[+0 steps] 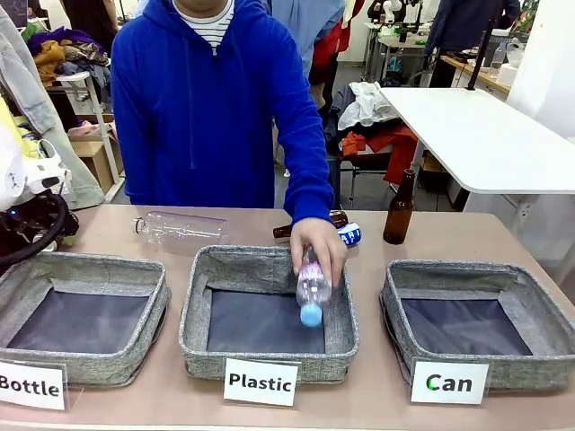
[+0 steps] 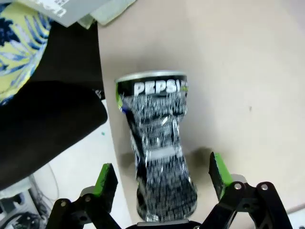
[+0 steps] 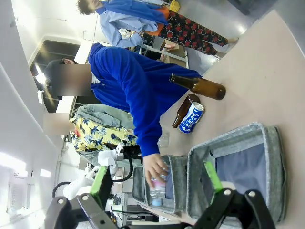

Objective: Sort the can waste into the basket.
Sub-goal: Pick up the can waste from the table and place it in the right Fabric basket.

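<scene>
Step in hand: approach to the first grasp. Left tool (image 2: 162,177) is released, with its pads either side of the dented can (image 2: 159,148) and apparently clear of it. The can sits at the table (image 2: 238,71) edge. The next move calls for closing squarely on the crushed waist, then a long carry across to the Can basket (image 1: 467,268). Right tool (image 3: 156,179) hangs released off to the side of that basket. Blue can (image 1: 350,234) lies behind the Plastic basket (image 1: 193,305). The front view gives the labels and the person's hand (image 1: 319,250) lowering a plastic bottle (image 1: 312,289). The left wrist view gives the dented can.

Front view across table (image 1: 368,400), 2 wrist close-ups
</scene>
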